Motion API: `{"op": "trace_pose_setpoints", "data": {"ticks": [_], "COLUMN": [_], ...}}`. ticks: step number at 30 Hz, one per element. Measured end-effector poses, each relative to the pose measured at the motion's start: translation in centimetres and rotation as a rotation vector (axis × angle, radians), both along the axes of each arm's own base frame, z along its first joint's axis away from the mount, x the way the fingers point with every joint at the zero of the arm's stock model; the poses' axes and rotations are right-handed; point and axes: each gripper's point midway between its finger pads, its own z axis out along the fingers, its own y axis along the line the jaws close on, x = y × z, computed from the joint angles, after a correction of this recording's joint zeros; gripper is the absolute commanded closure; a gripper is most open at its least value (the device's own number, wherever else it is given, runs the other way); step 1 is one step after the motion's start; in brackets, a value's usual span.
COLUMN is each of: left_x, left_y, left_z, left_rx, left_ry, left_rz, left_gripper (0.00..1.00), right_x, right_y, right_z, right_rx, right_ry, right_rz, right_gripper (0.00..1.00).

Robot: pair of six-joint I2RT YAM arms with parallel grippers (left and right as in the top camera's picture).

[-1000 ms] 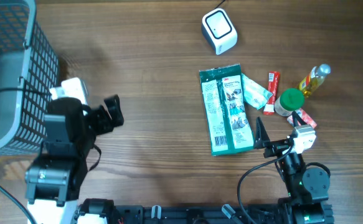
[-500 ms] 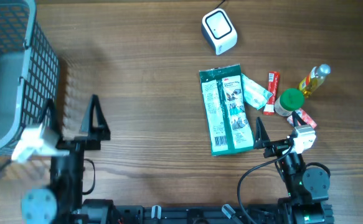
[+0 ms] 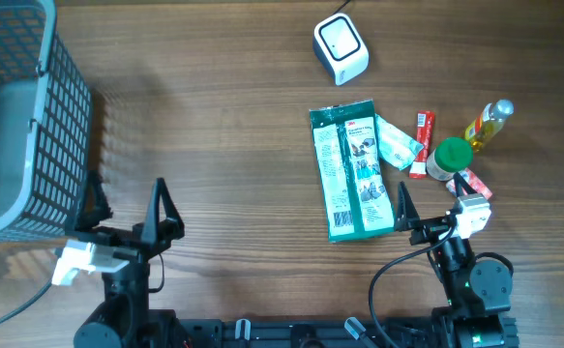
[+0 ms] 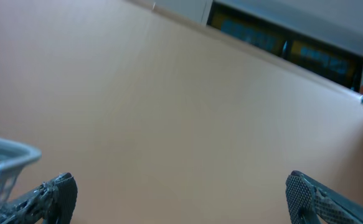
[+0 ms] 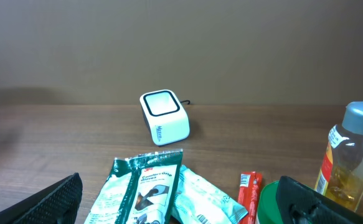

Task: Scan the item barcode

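Note:
A white barcode scanner stands at the back of the table and shows in the right wrist view as the scanner. Right of centre lie a long green package, a teal packet, a red stick, a green-lidded jar and an oil bottle. My right gripper hovers open just in front of them, holding nothing. The package lies just left of its spread fingers. At the front left my left gripper is open and empty. No barcode is legible.
A grey mesh basket fills the far left; its rim shows in the left wrist view, beside the left gripper. Bare wood lies between the basket and the items. The jar lid and bottle crowd the right finger.
The left arm has risen and turned, fingers now pointing up the table. The right arm and the items have not moved.

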Motion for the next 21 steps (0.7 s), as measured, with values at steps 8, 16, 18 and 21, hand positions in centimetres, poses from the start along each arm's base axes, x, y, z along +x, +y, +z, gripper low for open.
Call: {"op": "trace_pose_setpoints", "data": {"ticks": [8,16,18,21], "left_x": [2.9,4.4,4.4,4.4], "left_y": [-0.1,-0.2,-0.2,-0.2], "left_z": [-7.0,-16.3,-17.6,-17.6], "left_rx": [0.006,0.018,0.031,0.073], "left_ry": [0.187,0.555,0.610,0.606], "left_rz": [-0.002,-0.002,0.001,0.010], "left_gripper": [0.00,0.00,0.00,0.00], "right_x": [0.0,0.0,0.0,0.0], "right_y": [0.0,0.0,0.0,0.0], "right_z": [0.0,0.0,0.0,0.0], "right_rx": [0.000,0.000,0.000,0.000], "right_ry": [0.000,0.000,0.000,0.000], "right_rz": [0.000,0.000,0.000,0.000], "right_gripper": [0.00,0.00,0.00,0.00]}}
